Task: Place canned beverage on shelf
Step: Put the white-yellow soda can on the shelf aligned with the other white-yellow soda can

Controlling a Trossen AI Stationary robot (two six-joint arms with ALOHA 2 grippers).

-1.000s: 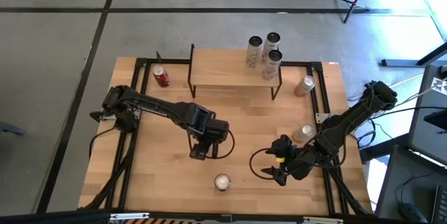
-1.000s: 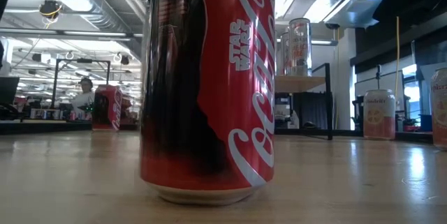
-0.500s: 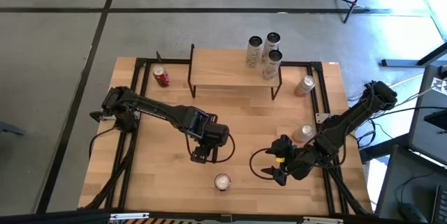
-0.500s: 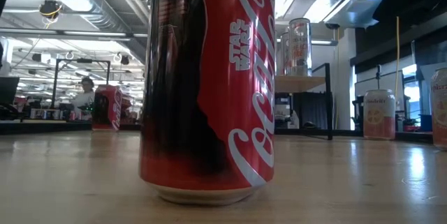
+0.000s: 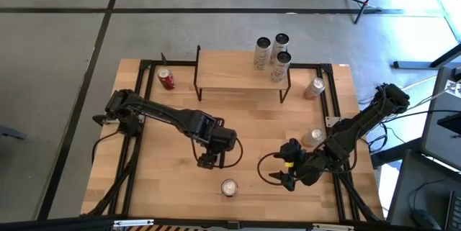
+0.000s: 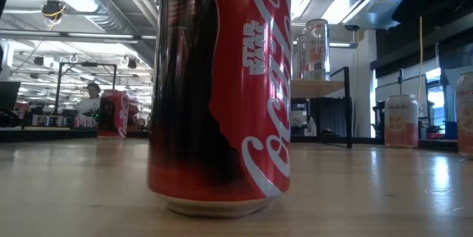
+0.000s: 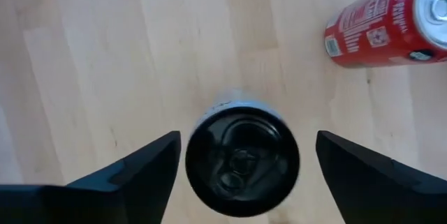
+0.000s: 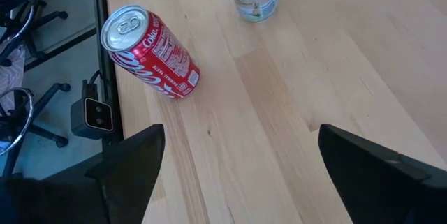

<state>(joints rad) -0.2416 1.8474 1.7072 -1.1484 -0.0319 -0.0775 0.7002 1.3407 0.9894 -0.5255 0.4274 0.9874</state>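
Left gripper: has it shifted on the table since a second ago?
Yes, slightly. In the high view the left gripper has crept toward the table's front edge, away from the shelf and nearer the red can, with a black-topped can between its fingers.

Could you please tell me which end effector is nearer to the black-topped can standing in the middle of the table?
Left. The left end effector is directly above the black-topped can, fingers open on either side of it. The right end effector waits farther off toward the table's right side.
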